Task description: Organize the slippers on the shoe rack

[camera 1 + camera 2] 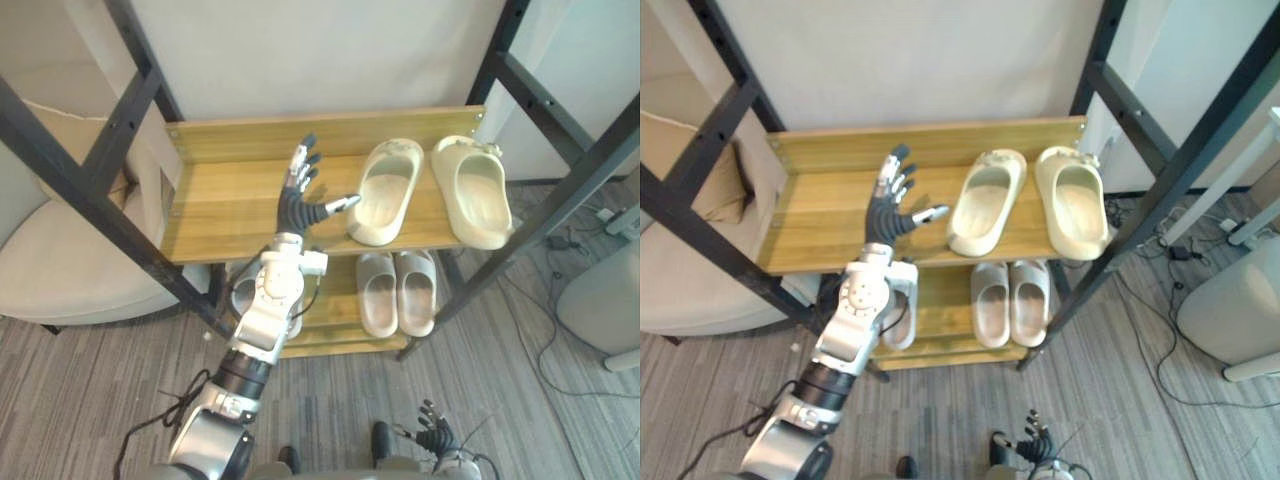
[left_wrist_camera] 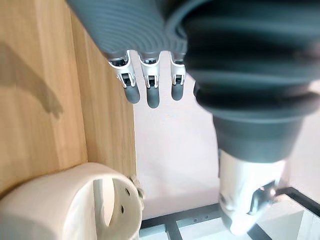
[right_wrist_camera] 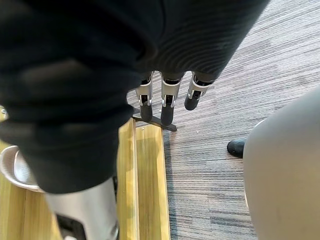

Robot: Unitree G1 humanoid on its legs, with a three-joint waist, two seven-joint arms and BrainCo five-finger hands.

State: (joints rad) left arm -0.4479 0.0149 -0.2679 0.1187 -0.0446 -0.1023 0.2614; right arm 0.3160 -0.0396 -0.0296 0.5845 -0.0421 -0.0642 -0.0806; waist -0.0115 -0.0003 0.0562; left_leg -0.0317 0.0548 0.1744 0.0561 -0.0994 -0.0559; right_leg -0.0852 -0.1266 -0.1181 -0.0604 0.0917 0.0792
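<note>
My left hand [image 1: 298,210] hovers over the upper light wooden shelf [image 1: 225,200] of the black metal-framed shoe rack [image 1: 100,200]. Its fingers are spread wide and straight, and it holds nothing. The thumb reaches sideways toward the nearer of two cream foam slide slippers [image 1: 385,190]. The thumb's tip is right at that slipper's inner edge, and I cannot tell whether it touches. From the left wrist camera the fingers [image 2: 152,95] run straight out above the wood, with the slipper's rounded end just beside them.

The second cream foam slide slipper [image 1: 475,190] lies just beside the first, on the side away from my hand. The two are angled apart, with their toes toward the back board and their open heels toward me. The left half of this shelf, under my hand, is bare wood.

On the lower wooden shelf [image 1: 335,300] a pair of pale grey slide slippers [image 1: 397,293] lies side by side and parallel. Another pale slipper [image 1: 241,295] on that shelf is partly hidden behind my left forearm.

My right hand [image 1: 437,438] hangs low at my side above the floor, fingers [image 3: 167,107] loose and straight, carrying nothing.

The rack stands on grey striped carpet [image 1: 500,380] against a plain white wall [image 1: 320,50]. A beige cushioned chair [image 1: 60,260] sits close on its left.
</note>
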